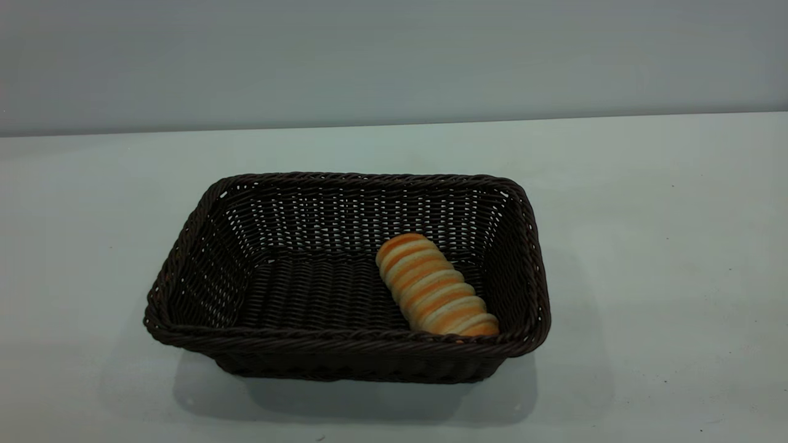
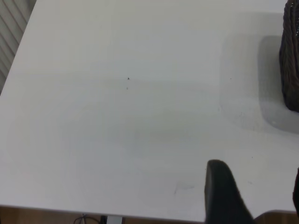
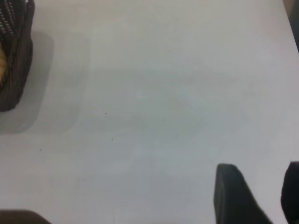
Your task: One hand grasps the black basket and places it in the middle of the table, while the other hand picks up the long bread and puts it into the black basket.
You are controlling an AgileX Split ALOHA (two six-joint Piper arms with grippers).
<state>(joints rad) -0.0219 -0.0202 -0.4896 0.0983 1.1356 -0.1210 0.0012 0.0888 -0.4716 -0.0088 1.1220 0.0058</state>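
The black basket (image 1: 345, 341) stands on the white table (image 1: 646, 246) near its middle. The long bread (image 1: 434, 287) lies inside it, at an angle against the right part of the basket's floor. Neither arm shows in the exterior view. In the left wrist view my left gripper (image 2: 257, 186) is open and empty over bare table (image 2: 117, 116), well apart from a corner of the basket (image 2: 290, 60). In the right wrist view my right gripper (image 3: 259, 184) is open and empty over bare table (image 3: 163, 93), apart from the basket's other end (image 3: 16, 70).
A plain grey wall (image 1: 394, 55) runs behind the table's far edge. The table's near edge (image 2: 93, 211) shows in the left wrist view, close to my left gripper. A few tiny dark specks dot the tabletop.
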